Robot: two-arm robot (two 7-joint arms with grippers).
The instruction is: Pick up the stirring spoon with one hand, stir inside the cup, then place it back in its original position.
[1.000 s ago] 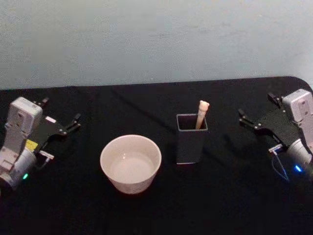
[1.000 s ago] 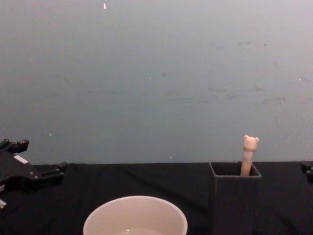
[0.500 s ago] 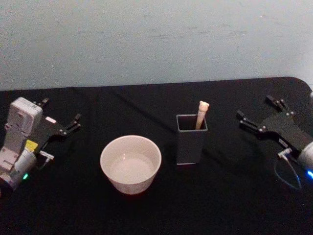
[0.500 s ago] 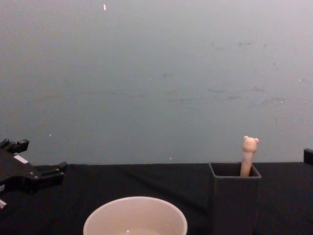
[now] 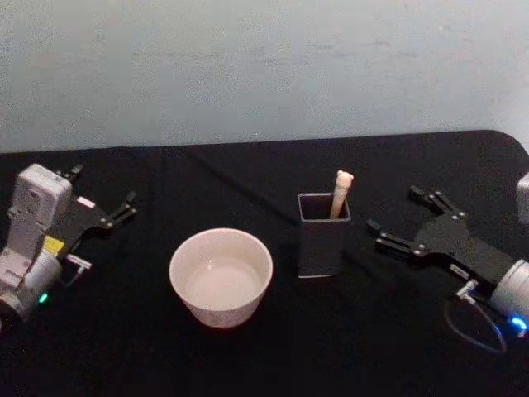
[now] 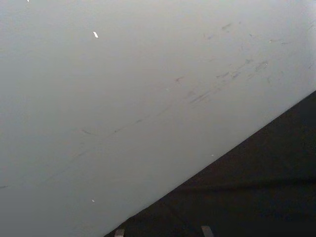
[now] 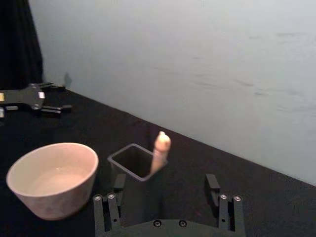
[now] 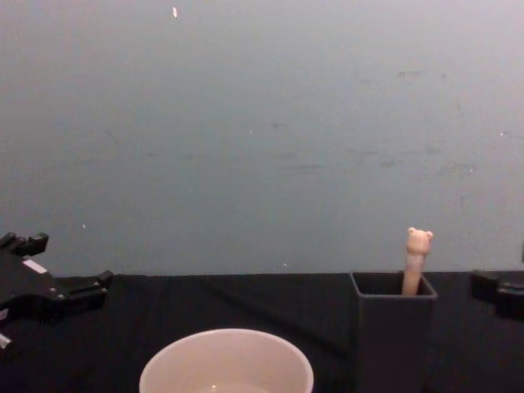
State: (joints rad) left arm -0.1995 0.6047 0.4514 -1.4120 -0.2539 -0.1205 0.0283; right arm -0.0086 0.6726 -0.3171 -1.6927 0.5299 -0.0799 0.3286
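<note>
Nearest the robot, the cup (image 5: 221, 275) stands upright on the black table (image 5: 264, 364), left of centre and apart from everything else. Whether anything is in it cannot be told for certain.

Just beyond and to its right, the dark square holder (image 5: 322, 240) stands upright, near the cup but not touching it. The stirring spoon (image 5: 341, 192) is lodged in the holder, leaning against its far right corner. The beige handle and bear head are seen above the rim; the bowl is hidden inside.

The right gripper (image 5: 391, 209) is moving well above the table, just to the right of the holder and aimed at it. Its jaws are spread wide and nothing is held. In the right wrist view the handle is framed between the two fingers but lies ahead of them.

The left gripper (image 5: 101, 188) is parked at the table's left edge, well apart from the cup, jaws parted and empty.

Farthest, a plain pale wall (image 5: 264, 66) is noted.

Step in hand, as judged: the approach to the spoon; no grasp is yet made. The next move calls for the open jaws to be brought around the exposed handle above the rim, closed, then lifted straight up clear of the holder walls.

Count: one cup, one holder, one spoon, two grippers.
</note>
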